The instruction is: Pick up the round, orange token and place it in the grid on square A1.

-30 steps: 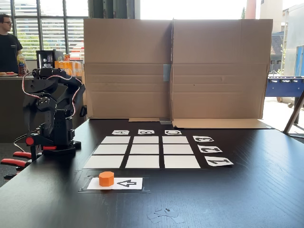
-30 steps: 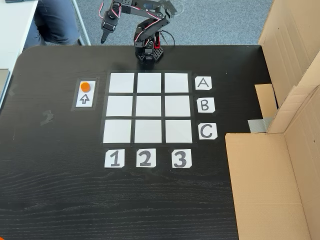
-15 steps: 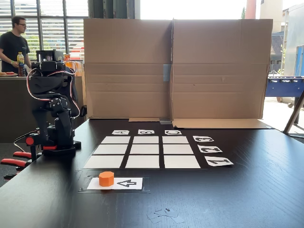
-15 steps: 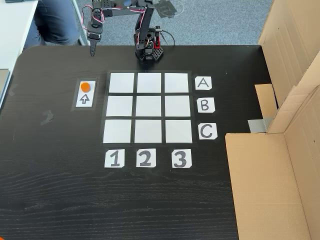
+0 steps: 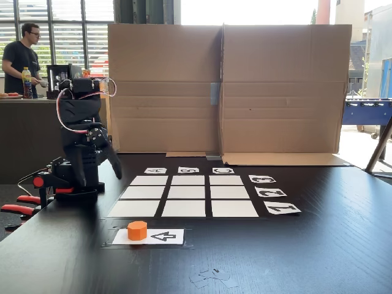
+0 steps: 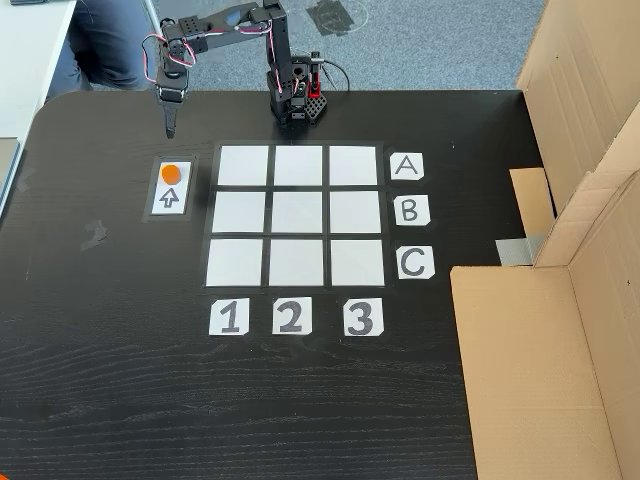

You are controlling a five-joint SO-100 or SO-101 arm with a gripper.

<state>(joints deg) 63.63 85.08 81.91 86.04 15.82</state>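
The orange token [image 5: 137, 230] [image 6: 172, 173] stands on the end of a white arrow card [image 6: 170, 198], beside the grid [image 5: 184, 196] [image 6: 296, 215]. Square A1 [image 5: 133, 209] [image 6: 243, 165] is the bare white corner cell nearest the token and the arm's base. My gripper [image 6: 169, 129] [image 5: 115, 171] hangs nose-down over the dark table, a short way from the token on the arm's side and not touching it. Its fingers are part open with nothing between them.
Tall cardboard walls [image 5: 226, 89] [image 6: 585, 200] close off the letter-card side of the table. The arm's base [image 6: 295, 100] sits at the table edge, with red clamps [image 5: 21, 205] beside it. A person [image 5: 21, 58] stands in the background. Tape scraps [image 5: 211, 277] lie near the front.
The arm has unfolded from its base and swung outward. The gripper has come out over the table edge and moved closer to the token. The token has stayed put.
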